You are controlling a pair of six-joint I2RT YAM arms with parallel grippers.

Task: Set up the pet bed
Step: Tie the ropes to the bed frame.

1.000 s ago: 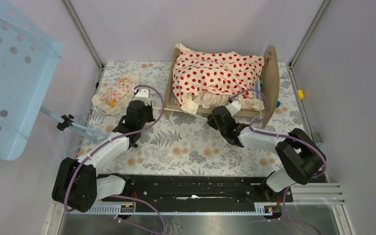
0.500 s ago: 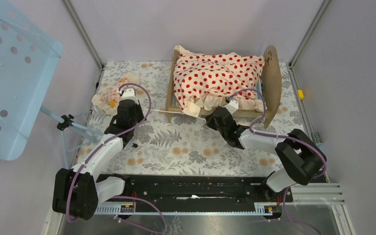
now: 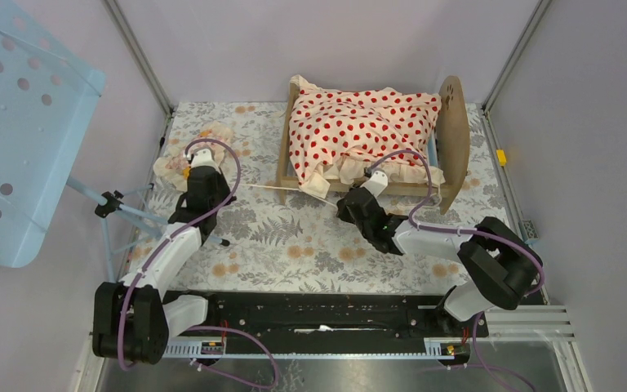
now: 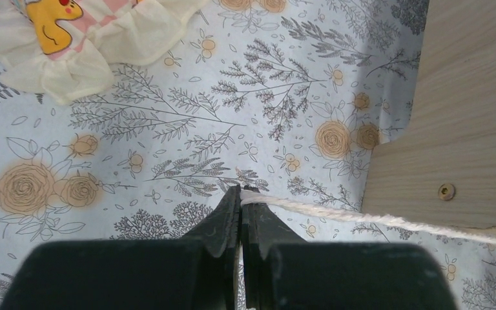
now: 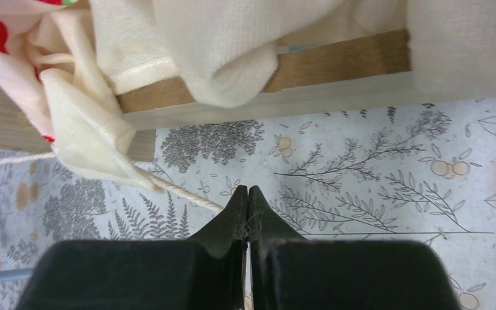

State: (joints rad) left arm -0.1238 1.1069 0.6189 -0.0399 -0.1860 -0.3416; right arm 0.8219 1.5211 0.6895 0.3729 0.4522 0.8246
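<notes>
Left wrist view: our left gripper [image 4: 240, 196] pinches the white cord [image 4: 361, 218] tight.
Our right gripper [image 5: 247, 194] clamps its other end beside the pet bed [image 3: 451, 139], which stands at the table's [image 3: 310, 245] far edge under the heaped blanket [image 3: 359, 122]. We judge cord-handling underway, next needing gentle tension. Both arms reach forward, low.

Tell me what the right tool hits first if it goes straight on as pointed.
Likely the pet bed's near side rail, just below the cream blanket fold draped over it. The right tool, shut on the cord, faces it across bare tablecloth; height unclear.
</notes>
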